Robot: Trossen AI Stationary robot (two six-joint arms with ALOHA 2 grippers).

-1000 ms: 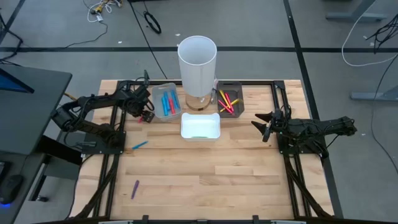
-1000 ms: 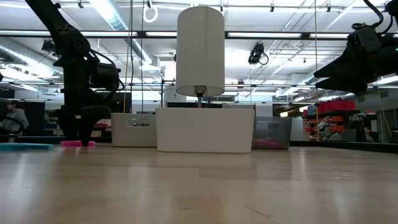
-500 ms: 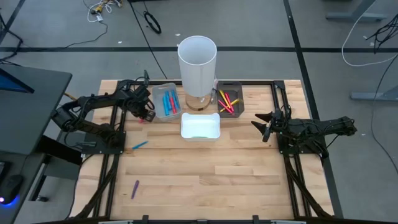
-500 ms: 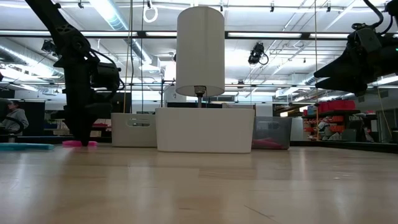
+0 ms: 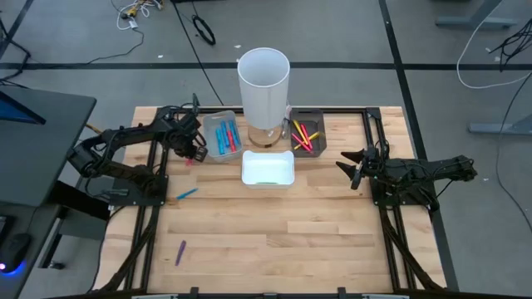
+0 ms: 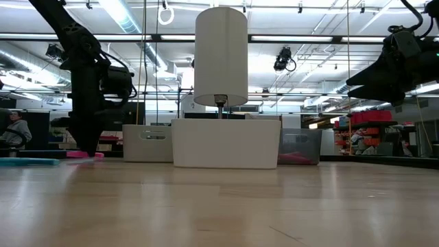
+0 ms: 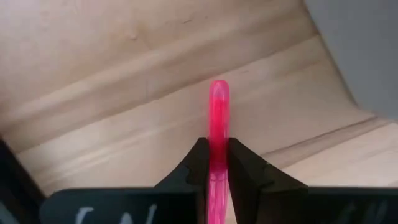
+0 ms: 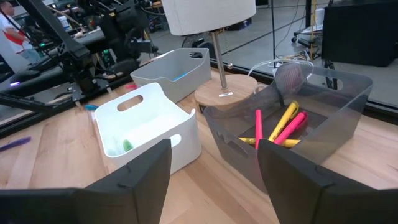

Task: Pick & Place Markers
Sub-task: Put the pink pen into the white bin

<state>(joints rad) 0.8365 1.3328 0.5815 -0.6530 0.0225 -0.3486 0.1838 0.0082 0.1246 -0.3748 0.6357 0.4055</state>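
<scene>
Left gripper [image 7: 217,163] clamped on a thin pink marker [image 7: 218,118], fingers pressed against both sides of the barrel, rounded tip projecting past the fingertips over the light wooden table [image 5: 274,224]. In the high view, left gripper [image 5: 193,151] positioned at the table's left rear, just beside the pale grey tray [image 5: 221,136] holding blue markers; pink marker almost fully hidden under the gripper there. In the low view, pink marker [image 6: 85,155] seen low at the tabletop below the gripper; contact with the wood not determinable. Right gripper [image 8: 214,168] spread wide and empty, idle at the table's right side [image 5: 352,167]. Right wrist view reveals contents of the dark translucent tray [image 8: 348,102]: yellow and pink markers [image 8: 283,127]. White tray [image 5: 268,169] between both, in front of the tall white cylinder [image 5: 263,86]. Loose blue marker [image 5: 186,193] and purple marker [image 5: 180,252] visible from above.
</scene>
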